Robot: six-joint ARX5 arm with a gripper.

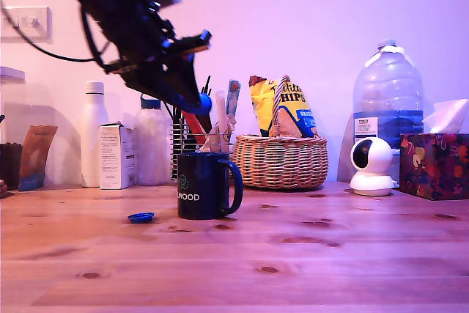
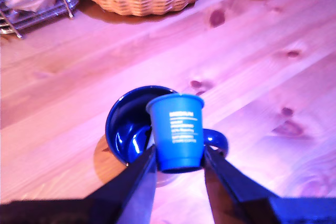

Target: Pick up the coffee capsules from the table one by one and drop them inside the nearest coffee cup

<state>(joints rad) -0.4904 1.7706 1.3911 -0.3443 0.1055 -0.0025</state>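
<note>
I see gripper (image 2: pixel 177 153) jaws clamped on capsule (image 2: pixel 176 132) sidewall, above mug (image 2: pixel 126 127). Looks light, thin-walled, slick; I'd grip body gently, below rim.

The wrist view's edge cuts off the gripper (image 2: pixel 178 169), and its held capsule (image 2: pixel 177 132) hides part of the mug (image 2: pixel 123 124).

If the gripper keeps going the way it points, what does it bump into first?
Probably the cup. The gripper, shut on a blue capsule, points down toward the cup's open mouth, so capsule and fingers would likely reach its rim or inside first. Depth is hard to judge.
</note>
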